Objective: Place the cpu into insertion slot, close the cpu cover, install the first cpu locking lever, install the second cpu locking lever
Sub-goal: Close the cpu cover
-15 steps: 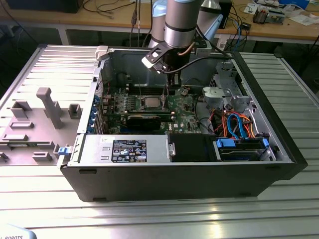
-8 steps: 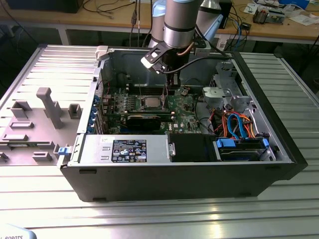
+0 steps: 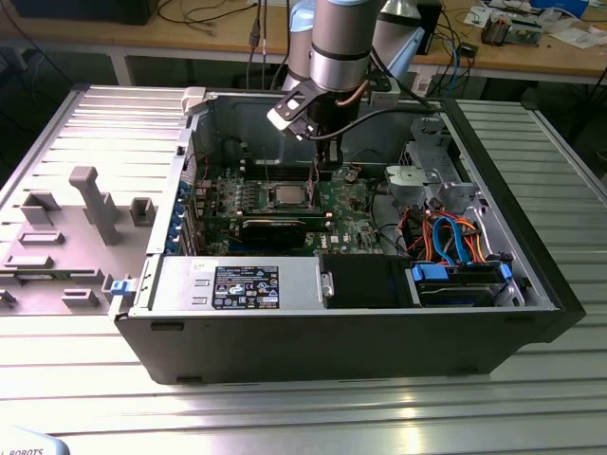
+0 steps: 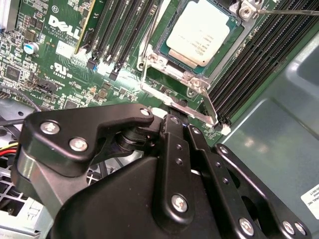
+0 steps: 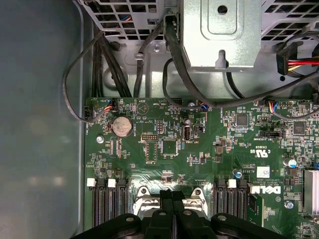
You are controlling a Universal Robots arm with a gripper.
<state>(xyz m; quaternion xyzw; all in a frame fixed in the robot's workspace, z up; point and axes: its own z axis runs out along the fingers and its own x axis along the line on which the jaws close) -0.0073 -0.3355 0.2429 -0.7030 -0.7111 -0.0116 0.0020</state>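
- From where I stand, the first step looks done. The cpu [image 4: 199, 32] lies flat in the insertion slot [image 4: 160, 50], silver top up. In the exterior view it sits just above the middle of the frame, on the green motherboard [image 3: 356, 204] inside the open computer case [image 3: 332, 346].
- Closing the cover seems to be the step in hand. In the second wrist view the cpu cover [image 4: 209, 105] stands tilted up off the socket, and green board shows through its cut-out middle. Its free edge lies right at the gripper's tips.
- The gripper [image 4: 182, 122] has its two black fingers [image 5: 167, 201] drawn tight together, side by side. I cannot tell whether a sliver of the cover's edge is nipped between them or they only touch it.
- As I judge it, the frame has to swing down over the chip without dragging across it. That calls for a slow, short push along the hinge's arc.
- A thin silvery lever rod [image 4: 289, 11] lies beyond the socket's far corner and looks unlatched, so neither lever step appears begun.
- The arm comes in from the upper middle of the exterior view, wrist pointing steeply down into the case. The gripper [image 3: 325, 169] sits low over the board, just to the exterior view's right of the chip.
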